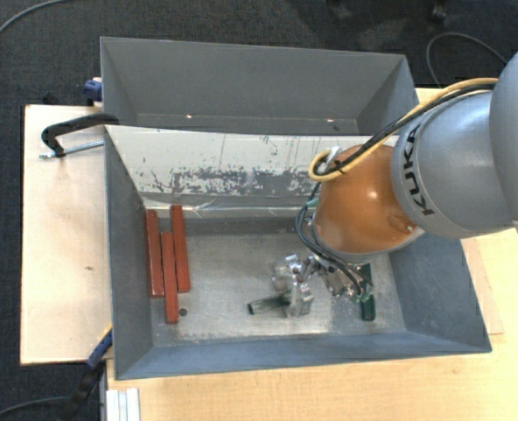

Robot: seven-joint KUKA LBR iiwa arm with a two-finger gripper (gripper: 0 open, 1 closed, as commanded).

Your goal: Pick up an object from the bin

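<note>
1. Grey metal bin (127, 261); orange-covered wrist (359, 209) reaching in from 3 o'clock.
2. Gripper (295, 292) low over the floor, near 5 o'clock of bin centre; spread or pressed together: cannot tell.
3. Small dark green piece (264, 305) at the gripper's 8 o'clock, just beside it; contact unclear.
4. Red-brown bars (167, 261) along the 9 o'clock wall, close together.

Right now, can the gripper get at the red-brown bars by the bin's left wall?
Probably yes: bare floor lies between the gripper and the red-brown bars. They lie close to the left wall, which may hamper a grasp.
</note>
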